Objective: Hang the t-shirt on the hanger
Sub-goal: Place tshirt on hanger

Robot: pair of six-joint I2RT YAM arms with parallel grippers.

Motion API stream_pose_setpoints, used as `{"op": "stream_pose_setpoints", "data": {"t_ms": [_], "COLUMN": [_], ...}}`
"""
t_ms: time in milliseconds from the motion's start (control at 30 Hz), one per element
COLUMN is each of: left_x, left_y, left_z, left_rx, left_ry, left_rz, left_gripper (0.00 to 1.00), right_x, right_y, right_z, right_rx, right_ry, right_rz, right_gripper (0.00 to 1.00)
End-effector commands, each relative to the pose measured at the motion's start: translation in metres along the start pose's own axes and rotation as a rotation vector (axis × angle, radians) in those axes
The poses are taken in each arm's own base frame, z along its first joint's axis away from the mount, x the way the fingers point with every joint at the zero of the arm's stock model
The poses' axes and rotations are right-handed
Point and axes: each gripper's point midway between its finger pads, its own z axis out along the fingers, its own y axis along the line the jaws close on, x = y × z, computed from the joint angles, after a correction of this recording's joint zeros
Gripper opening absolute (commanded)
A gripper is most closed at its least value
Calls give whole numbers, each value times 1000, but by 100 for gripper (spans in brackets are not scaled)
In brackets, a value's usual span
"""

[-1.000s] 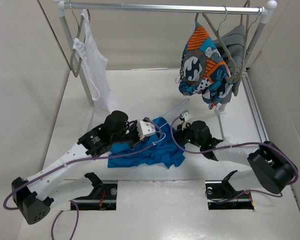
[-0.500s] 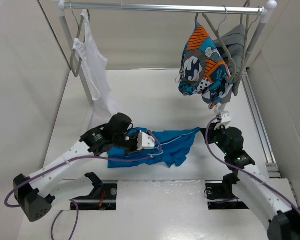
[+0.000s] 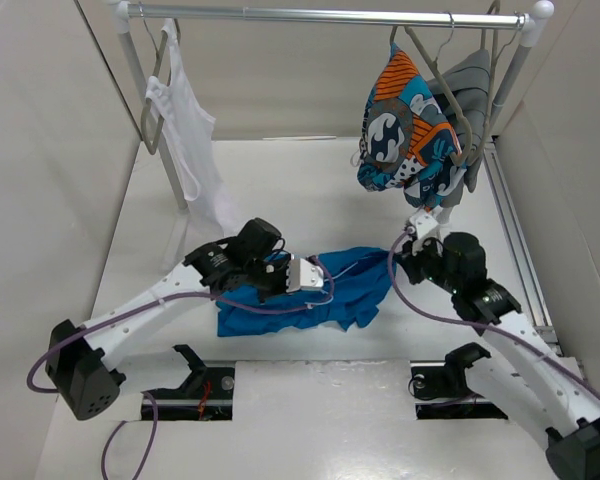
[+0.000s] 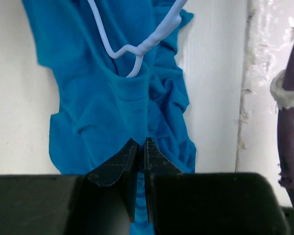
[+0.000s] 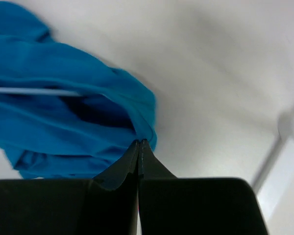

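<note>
The bright blue t-shirt point(image 3: 330, 295) lies crumpled on the white table between my two arms. The thin light-blue wire hanger point(image 3: 358, 266) lies across it; in the left wrist view its wire point(image 4: 137, 46) runs into a fold of the shirt point(image 4: 103, 107). My left gripper point(image 3: 322, 283) is shut on a fold of the shirt point(image 4: 141, 143) at its left side. My right gripper point(image 3: 397, 263) is shut on the shirt's right edge point(image 5: 138, 142), with the hanger wire point(image 5: 34, 91) above the blue fabric point(image 5: 54, 127).
A clothes rail point(image 3: 320, 15) spans the back. It holds a white tank top point(image 3: 185, 130) at the left, and an orange-blue-white patterned garment point(image 3: 405, 130) and a grey garment point(image 3: 470, 95) at the right. White walls close in on both sides.
My right gripper pulled the shirt's edge out to the right, then came back a little leftward. My left gripper moved down with its fold. The shirt now lies more bunched.
</note>
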Motion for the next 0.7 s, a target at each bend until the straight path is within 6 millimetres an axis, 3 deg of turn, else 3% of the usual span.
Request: {"op": "stream_pose_setpoints", "data": {"t_ms": [0, 100, 167, 200, 233, 300, 367, 433, 500, 600, 667], "left_x": [-35, -45, -45, -51, -51, -55, -56, -54, -57, -63, -66], "left_y": [-5, -11, -13, -13, -12, -10, -11, -10, -13, -13, -15], "left_z": [-10, -14, -13, -15, -15, -17, -17, -18, -17, -17, -16], "left_rx": [91, 161, 182, 185, 185, 177, 182, 193, 217, 237, 253], "left_ry": [-76, -98, -95, -114, -116, -124, -132, -127, -144, -176, -190], "left_rz": [136, 187, 206, 222, 233, 258, 270, 275, 288, 303, 301], "left_gripper": [0, 0, 0, 0, 0, 0, 0, 0, 0, 0, 0], "right_x": [-72, -102, -98, -97, -81, -66, -49, -56, -67, -84, -79], "right_y": [36, 88, 106, 107, 107, 107, 104, 103, 110, 123, 137], "right_z": [2, 1, 1, -1, -2, -6, -15, -26, -41, -53, -52], "right_rx": [-178, -421, -513, -518, -532, -543, -547, -545, -578, -611, -650], "right_ry": [-158, -247, -225, -209, -146, -98, -32, -49, -93, -168, -180], "right_rz": [-254, -406, -421, -417, -401, -396, -398, -437, -475, -533, -540], "right_gripper": [0, 0, 0, 0, 5, 20, 43, 64, 75, 72, 69]}}
